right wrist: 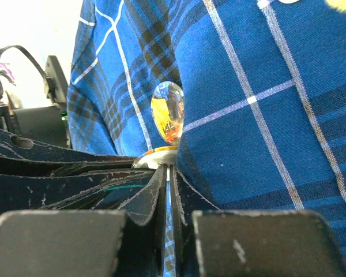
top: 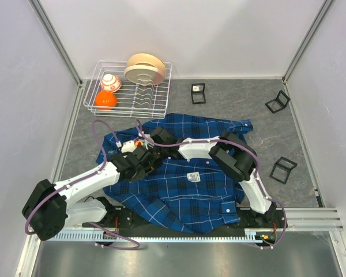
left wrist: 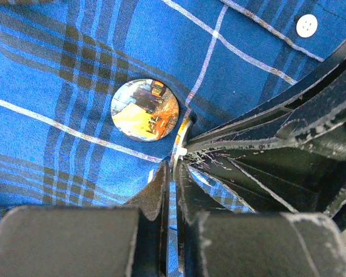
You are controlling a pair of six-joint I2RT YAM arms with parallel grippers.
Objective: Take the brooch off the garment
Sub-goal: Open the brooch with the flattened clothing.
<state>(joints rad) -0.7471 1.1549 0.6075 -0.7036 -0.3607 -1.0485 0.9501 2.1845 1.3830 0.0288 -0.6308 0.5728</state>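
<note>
The garment (top: 184,184), a dark-blue plaid shirt, lies spread across the middle of the table. The brooch (left wrist: 144,109) is a round glossy badge with an orange and dark picture, pinned to the cloth (left wrist: 57,69). It shows at a slant in the right wrist view (right wrist: 168,112) and as a small bright spot from above (top: 139,140). My left gripper (left wrist: 174,173) is shut on the rim of a second round badge beside the brooch. My right gripper (right wrist: 172,170) is shut on a pale metal edge at the second badge's rim (right wrist: 155,157). Its black fingers (left wrist: 265,150) reach in from the right. Both grippers meet at the shirt's upper left (top: 144,147).
A white wire dish rack (top: 161,86) at the back left holds plates, a patterned bowl (top: 110,82) and an orange ball (top: 105,100). Three small black frames stand at the back (top: 198,93), the back right (top: 277,102) and the right (top: 283,169).
</note>
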